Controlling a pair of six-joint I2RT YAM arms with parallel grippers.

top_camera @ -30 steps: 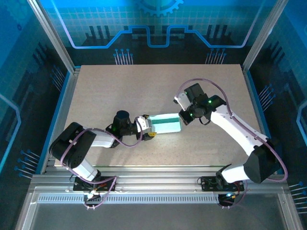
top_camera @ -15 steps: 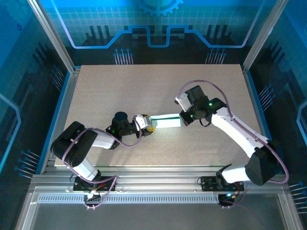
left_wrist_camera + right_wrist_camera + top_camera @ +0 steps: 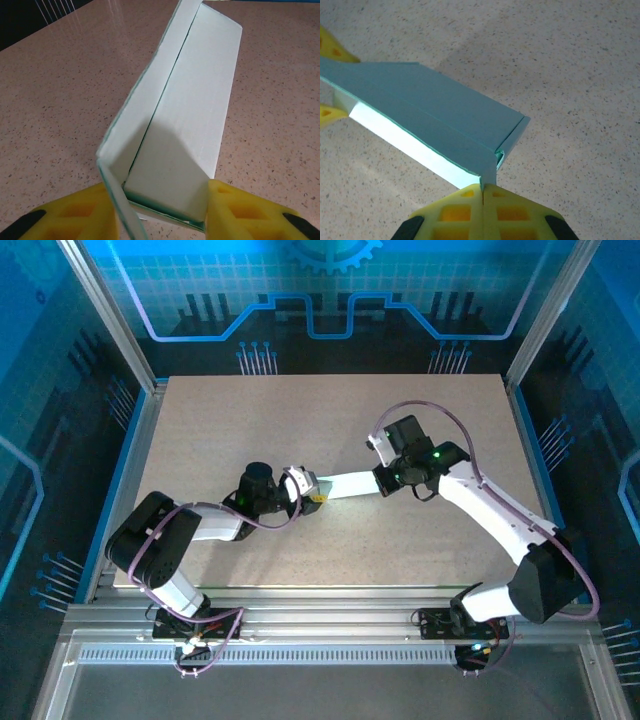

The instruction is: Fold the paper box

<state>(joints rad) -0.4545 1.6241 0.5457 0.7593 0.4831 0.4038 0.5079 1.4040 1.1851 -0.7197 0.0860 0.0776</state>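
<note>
Paper box [image 3: 192,105] is propped up mid-surface [image 3: 300,420], left hand [image 3: 162,212] clamped around one end, right hand [image 3: 483,196] pinched tight on the other end's flap.

A beige speckled table [image 3: 300,420] sits inside a frame of slanting aluminium posts [image 3: 110,315]. Blue walls [image 3: 420,285] printed with circuit lines and a gear [image 3: 330,250] stand behind and at both sides. Grey metal rails [image 3: 330,625] run along the near edge. Light glares softly off the tabletop.
</note>
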